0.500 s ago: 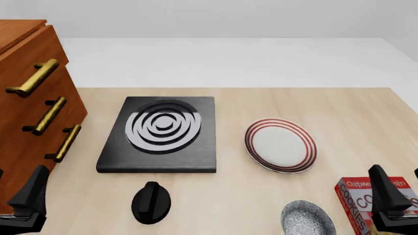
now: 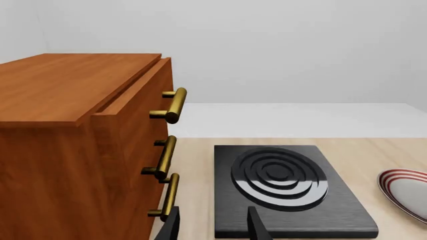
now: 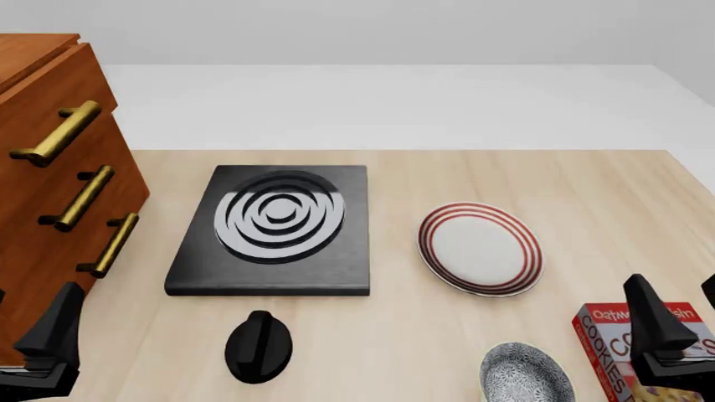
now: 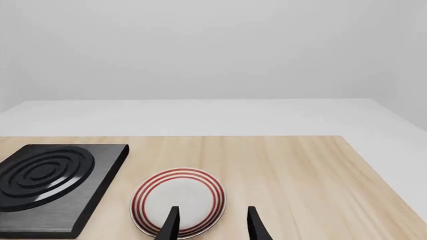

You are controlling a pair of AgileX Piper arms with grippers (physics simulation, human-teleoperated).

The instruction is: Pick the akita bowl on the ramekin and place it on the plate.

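Note:
The grey speckled akita bowl (image 3: 525,375) sits at the table's near edge, partly cut off by the frame. The ramekin is hidden from view. Beyond the bowl lies the white plate (image 3: 427,243) with red rings, which also shows in the right wrist view (image 4: 141,196) and at the edge of the left wrist view (image 2: 400,176). My right gripper (image 3: 674,285) hovers open to the right of the bowl, above a cookie box; its fingers (image 4: 171,220) hold nothing. My left gripper (image 3: 33,293) is open at the near left, with its fingers (image 2: 253,222) empty.
A black stove (image 3: 274,230) with silver rings lies left of the plate. A black knob-like object (image 3: 258,345) sits in front of it. A wooden drawer cabinet (image 3: 56,193) with brass handles stands at the left. A red cookie box (image 3: 604,339) lies near the right edge.
My right gripper has shifted slightly left and forward. The bowl, the plate and the left gripper have not moved.

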